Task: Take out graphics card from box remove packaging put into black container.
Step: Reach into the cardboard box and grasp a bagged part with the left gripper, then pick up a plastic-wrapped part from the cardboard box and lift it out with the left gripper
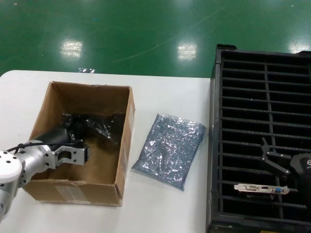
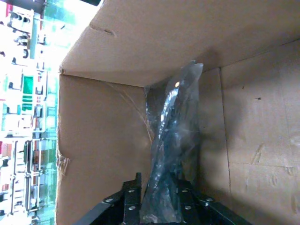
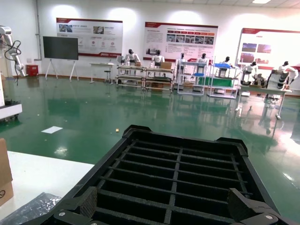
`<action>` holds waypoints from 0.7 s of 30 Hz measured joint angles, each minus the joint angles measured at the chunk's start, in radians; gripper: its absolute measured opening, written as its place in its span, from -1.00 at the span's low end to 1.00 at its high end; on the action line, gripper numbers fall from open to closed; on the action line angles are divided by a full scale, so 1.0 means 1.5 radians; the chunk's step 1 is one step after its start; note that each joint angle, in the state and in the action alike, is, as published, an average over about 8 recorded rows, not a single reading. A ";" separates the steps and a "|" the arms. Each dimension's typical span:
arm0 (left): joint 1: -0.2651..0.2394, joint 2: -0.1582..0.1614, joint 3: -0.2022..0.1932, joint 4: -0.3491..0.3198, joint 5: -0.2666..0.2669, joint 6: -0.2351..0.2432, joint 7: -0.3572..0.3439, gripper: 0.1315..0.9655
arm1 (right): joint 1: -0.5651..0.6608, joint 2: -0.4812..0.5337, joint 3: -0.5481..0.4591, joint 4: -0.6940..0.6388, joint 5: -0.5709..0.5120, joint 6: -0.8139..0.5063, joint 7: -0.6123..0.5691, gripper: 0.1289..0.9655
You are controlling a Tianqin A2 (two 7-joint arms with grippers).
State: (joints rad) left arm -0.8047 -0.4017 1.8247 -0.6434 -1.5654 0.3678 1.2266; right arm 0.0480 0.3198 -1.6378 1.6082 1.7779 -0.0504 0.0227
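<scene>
From the head camera, a shallow brown cardboard box (image 1: pixel 82 141) sits on the white worktop (image 1: pixel 165 208), close to its left edge. The left gripper (image 1: pixel 86 155) is down inside this box, near the back wall. Its fingers are closing on a dark shiny plastic bag (image 1: pixel 99 125) that lies across the box floor. Something may be inside that bag, but the view is too dark to tell. An empty-looking grey-blue glossy plastic bag (image 1: pixel 170 148) lies flat on the worktop between the box and the big black plastic crate with many long slots (image 1: pixel 262 97). The crate stands along the right edge of the worktop. A thin dark graphics card with a silver end bracket (image 1: pixel 262 188) stands in a slot near the crate's front edge. The right gripper (image 1: pixel 272 158) hangs just above and beside the card, with its fingers spread and not touching it.

From the left wrist camera, the two dark fingers (image 2: pixel 131 199) are closing on the edge of the dark bag (image 2: pixel 171 154). The bag stretches away from them across the brown floor of the box (image 2: pixel 103 140).

From the right wrist camera, the black crate (image 3: pixel 178 173) fills the low part of the view. The tips of the gripper's fingers (image 3: pixel 86 204) are spread wide at its near rim. A corner of the grey-blue bag (image 3: pixel 35 208) shows on the white worktop (image 3: pixel 42 171) beside the crate.
</scene>
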 joint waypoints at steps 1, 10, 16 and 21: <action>0.001 0.000 0.001 -0.001 0.000 0.000 -0.001 -0.48 | 0.000 0.000 0.000 0.000 0.000 0.000 0.000 1.00; 0.008 -0.005 0.004 -0.012 0.002 0.002 -0.011 -0.80 | 0.000 0.000 0.000 0.000 0.000 0.000 0.000 1.00; 0.023 -0.013 0.003 -0.041 0.002 0.003 -0.025 -0.93 | 0.000 0.000 0.000 0.000 0.000 0.000 0.000 1.00; 0.052 -0.031 0.005 -0.103 0.013 -0.005 -0.058 -0.96 | 0.000 0.000 0.000 0.000 0.000 0.000 0.000 1.00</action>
State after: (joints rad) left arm -0.7270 -0.4477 1.8327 -0.7984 -1.5459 0.3598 1.1389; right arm 0.0480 0.3198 -1.6378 1.6082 1.7779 -0.0504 0.0227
